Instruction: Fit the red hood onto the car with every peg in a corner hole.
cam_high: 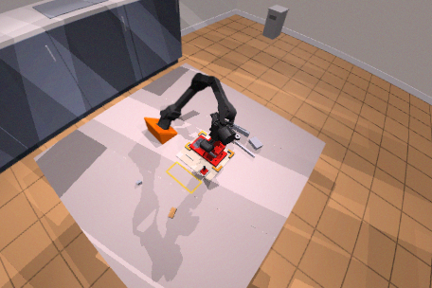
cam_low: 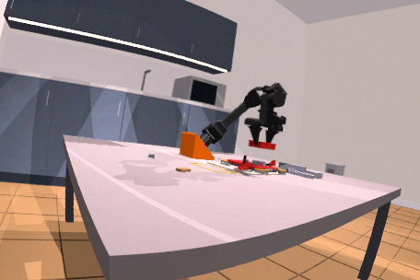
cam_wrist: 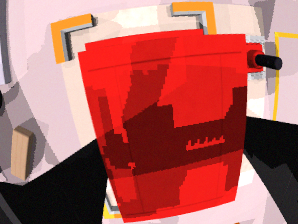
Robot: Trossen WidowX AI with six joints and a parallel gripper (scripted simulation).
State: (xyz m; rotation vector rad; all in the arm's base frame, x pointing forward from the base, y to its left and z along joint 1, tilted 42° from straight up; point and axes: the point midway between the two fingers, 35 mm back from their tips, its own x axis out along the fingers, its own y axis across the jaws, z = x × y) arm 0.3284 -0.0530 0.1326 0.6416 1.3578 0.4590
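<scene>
The red hood (cam_low: 262, 145) (cam_wrist: 165, 120) is up in the air, held roughly level with its flat roof up. My gripper (cam_low: 262, 141) (cam_wrist: 171, 134) is shut on the hood, one finger at each side. The red chassis (cam_high: 220, 160) (cam_low: 235, 162) sits below in the jig, whose pale base (cam_wrist: 135, 17) has orange corner brackets. A clear gap shows between hood and chassis in the exterior view. In the wrist view the hood hides the chassis, engine block and pegs. The hood's corner holes cannot be made out.
A small red block (cam_high: 204, 171) with a black post (cam_wrist: 270, 62) (cam_low: 245, 158) stands beside the chassis. A yellow outline (cam_high: 191, 192) (cam_wrist: 277, 75) lies beyond it. Grey rails (cam_high: 245, 150) and a grey block (cam_high: 256, 142) lie on the other side. A wooden block (cam_high: 172, 212) (cam_low: 183, 169) lies farther off.
</scene>
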